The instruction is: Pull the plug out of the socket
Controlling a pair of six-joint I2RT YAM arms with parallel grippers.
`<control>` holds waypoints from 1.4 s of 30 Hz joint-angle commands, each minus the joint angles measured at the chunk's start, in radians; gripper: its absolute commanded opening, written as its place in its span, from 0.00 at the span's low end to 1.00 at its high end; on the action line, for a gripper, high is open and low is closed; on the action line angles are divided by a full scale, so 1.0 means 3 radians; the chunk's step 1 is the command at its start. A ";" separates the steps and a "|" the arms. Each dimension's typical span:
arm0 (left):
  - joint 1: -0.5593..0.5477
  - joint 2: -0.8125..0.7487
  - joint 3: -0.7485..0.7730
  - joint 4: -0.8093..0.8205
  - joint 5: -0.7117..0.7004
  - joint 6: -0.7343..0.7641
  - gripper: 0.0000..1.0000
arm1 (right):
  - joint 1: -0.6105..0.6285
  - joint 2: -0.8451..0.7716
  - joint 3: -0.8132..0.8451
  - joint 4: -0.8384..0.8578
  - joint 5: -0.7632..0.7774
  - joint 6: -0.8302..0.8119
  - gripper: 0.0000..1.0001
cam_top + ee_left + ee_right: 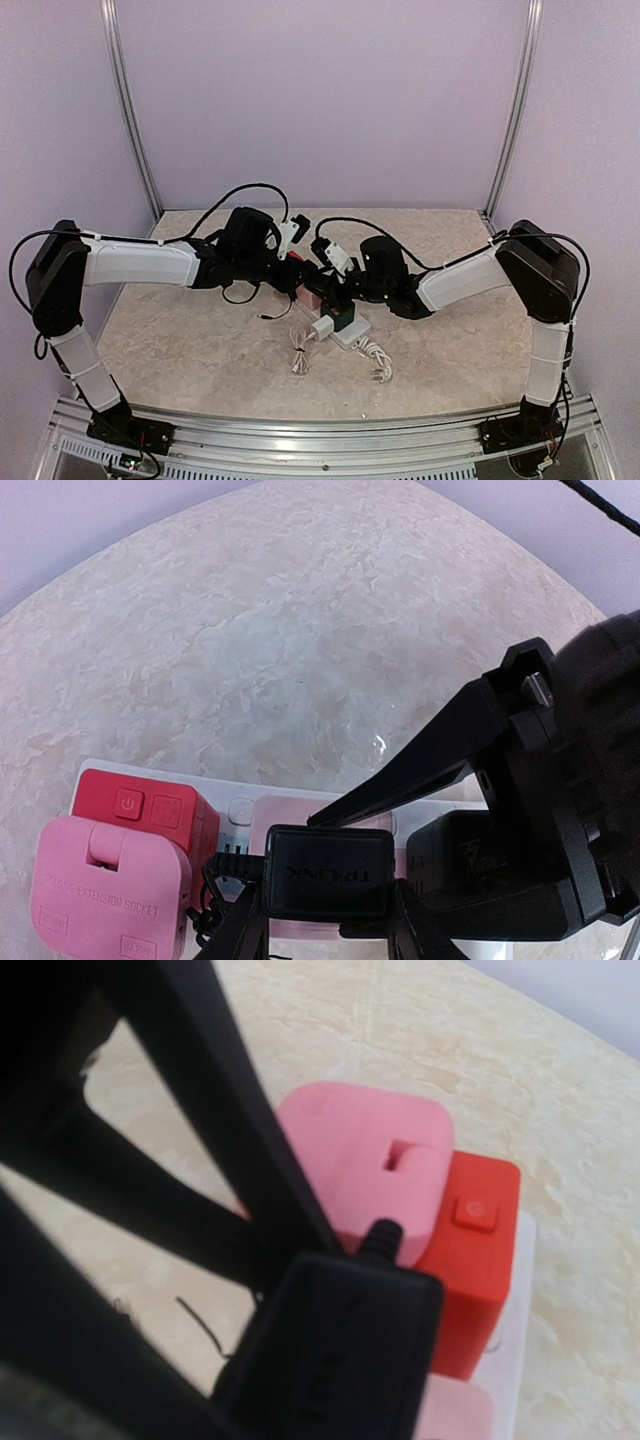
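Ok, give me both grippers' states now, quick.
Left gripper: closed on the black TP-LINK plug.
Right gripper: at that plug; part open.

On my feed the desk (200, 350) has a pale, marbled beige top under soft, even light. Plain lilac walls (320, 100) rise behind the desk and on both sides of it. Aluminium posts stand at its far-left corner (128, 110) and far-right corner (515, 110). A ribbed metal rail (320, 440) runs along its near edge.
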 commanded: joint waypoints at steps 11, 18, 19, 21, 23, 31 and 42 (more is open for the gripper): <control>0.0124 -0.0164 0.0103 0.0404 0.0275 -0.0152 0.04 | 0.0012 0.0233 0.0108 -0.0449 0.0058 -0.0006 0.40; 0.0074 -0.0169 0.0059 0.0488 0.0337 -0.0069 0.03 | 0.0013 0.0275 0.0163 -0.0512 0.0067 -0.0001 0.39; 0.0031 -0.0165 0.0060 0.0473 0.0238 0.0002 0.03 | 0.0009 0.0280 0.0168 -0.0520 0.0068 0.0003 0.40; -0.0025 -0.0144 0.0077 0.0439 0.0089 0.0110 0.02 | 0.0011 0.0296 0.0182 -0.0540 0.0071 0.0004 0.40; -0.0025 -0.0129 0.0052 0.0480 0.0095 0.0116 0.01 | 0.0013 0.0309 0.0196 -0.0547 0.0067 0.0004 0.39; 0.0235 -0.0252 -0.0103 0.0747 0.0590 -0.0340 0.00 | 0.0010 0.0339 0.0211 -0.0572 0.0058 0.0005 0.40; 0.0235 -0.0285 -0.0166 0.0788 0.0566 -0.0314 0.00 | 0.0011 0.0373 0.0252 -0.0623 0.0050 0.0004 0.38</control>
